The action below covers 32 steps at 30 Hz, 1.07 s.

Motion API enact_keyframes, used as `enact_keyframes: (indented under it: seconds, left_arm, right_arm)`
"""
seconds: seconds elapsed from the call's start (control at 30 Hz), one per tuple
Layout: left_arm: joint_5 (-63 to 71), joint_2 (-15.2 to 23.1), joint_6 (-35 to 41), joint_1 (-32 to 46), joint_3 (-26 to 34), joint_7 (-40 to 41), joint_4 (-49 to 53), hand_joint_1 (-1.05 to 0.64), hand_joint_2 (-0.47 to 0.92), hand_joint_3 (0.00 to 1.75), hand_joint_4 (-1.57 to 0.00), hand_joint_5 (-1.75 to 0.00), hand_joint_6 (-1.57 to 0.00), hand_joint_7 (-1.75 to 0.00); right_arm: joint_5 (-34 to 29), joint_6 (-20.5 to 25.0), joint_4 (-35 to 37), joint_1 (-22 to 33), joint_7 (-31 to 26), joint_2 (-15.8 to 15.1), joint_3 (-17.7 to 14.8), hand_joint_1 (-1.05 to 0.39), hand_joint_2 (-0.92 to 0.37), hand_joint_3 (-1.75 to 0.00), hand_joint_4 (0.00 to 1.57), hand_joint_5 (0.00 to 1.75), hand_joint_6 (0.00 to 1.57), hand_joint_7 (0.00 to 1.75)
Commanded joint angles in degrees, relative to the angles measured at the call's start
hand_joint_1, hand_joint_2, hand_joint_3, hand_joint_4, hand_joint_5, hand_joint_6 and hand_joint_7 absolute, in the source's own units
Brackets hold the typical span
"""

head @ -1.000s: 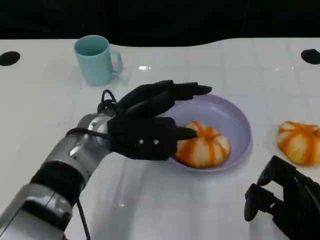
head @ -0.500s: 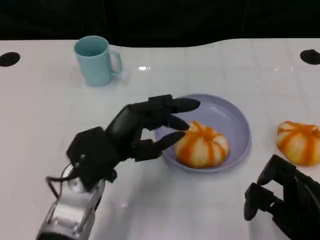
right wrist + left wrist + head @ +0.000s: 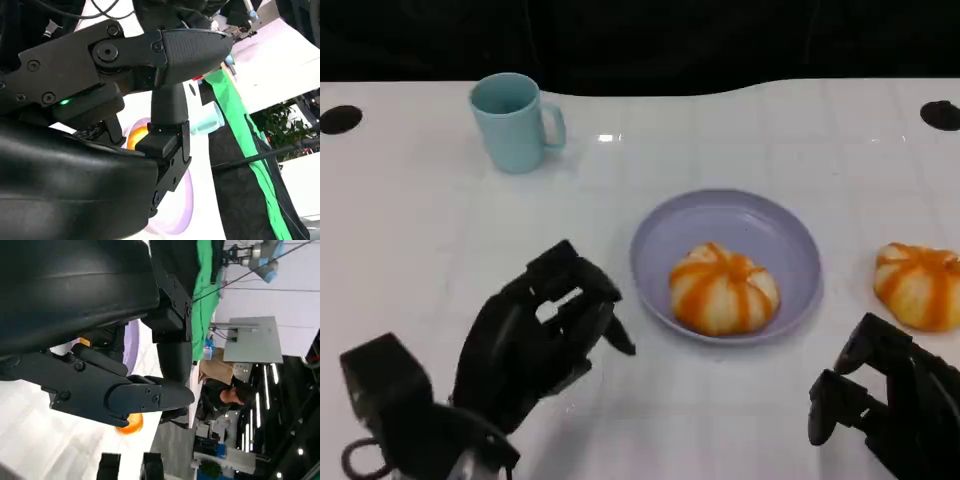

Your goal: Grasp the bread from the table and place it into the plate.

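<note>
On the white table [image 3: 410, 260], a round orange-striped bread roll [image 3: 724, 290] already sits inside the shallow lilac plate [image 3: 790, 235], a little toward its near rim. A second orange-striped bread roll [image 3: 918, 285] lies on the table well to the plate's right, apart from it. The left robot hand [image 3: 545, 335] hangs low near the plate's left side, fingers loosely curled and holding nothing. The right robot hand [image 3: 880, 405] rests at the near right corner, fingers bent inward, also carrying nothing, just short of the second roll. A pale blue ceramic mug [image 3: 512, 120] stands far back on the left. Judging from this, the right robot hand is best placed for the second roll: spread the fingers wide, come down over its top, close gently so the soft bread is not crushed, then lift it clear of the rim before lowering it beside the first roll.
</note>
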Motion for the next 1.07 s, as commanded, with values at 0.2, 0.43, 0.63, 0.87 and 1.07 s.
enact_keyframes:
  seconds: [0.2,0.43,0.63,0.87,1.07]
  left_arm:
    - [-4.07,-2.17,2.10,6.39,1.56,-1.62,-3.19,-0.56,0.92,0.40,-0.79,-1.75,-0.56,-1.75]
    - [-4.27,-1.35,5.98,10.90,1.86,-1.30,-6.07,-0.56,0.92,0.40,-0.79,-1.75,-0.55,-1.75]
    - [-4.89,-0.82,6.64,10.96,2.32,-3.01,-5.82,-0.56,0.92,0.37,-0.82,-1.75,-0.57,-1.75]
    - [-4.90,-0.41,7.63,10.72,2.42,-4.17,-5.47,-0.57,0.92,0.36,-0.81,-1.75,-0.56,-1.75]
    - [-5.17,-0.59,8.27,10.34,2.86,-4.42,-4.81,-0.57,0.92,0.35,-0.81,-1.75,-0.57,-1.75]
  right_arm:
    - [0.05,-0.52,-1.02,0.42,0.12,-0.55,-0.47,-0.59,-0.92,-0.37,0.73,1.75,0.58,1.62]
    - [0.41,-0.28,-1.36,0.48,0.21,-0.57,-0.59,-0.59,-0.92,-0.38,0.75,1.75,0.59,1.63]
    - [0.42,-0.37,-1.25,0.43,0.65,-0.90,-0.69,-0.58,-0.92,-0.37,0.75,1.75,0.59,1.63]
    - [0.27,-0.33,-1.08,0.38,0.42,-0.98,-1.00,-0.58,-0.92,-0.37,0.75,1.75,0.60,1.61]
    - [0.24,-0.19,-0.96,0.37,0.26,-0.90,-0.99,-0.58,-0.92,-0.35,0.76,1.75,0.62,1.61]
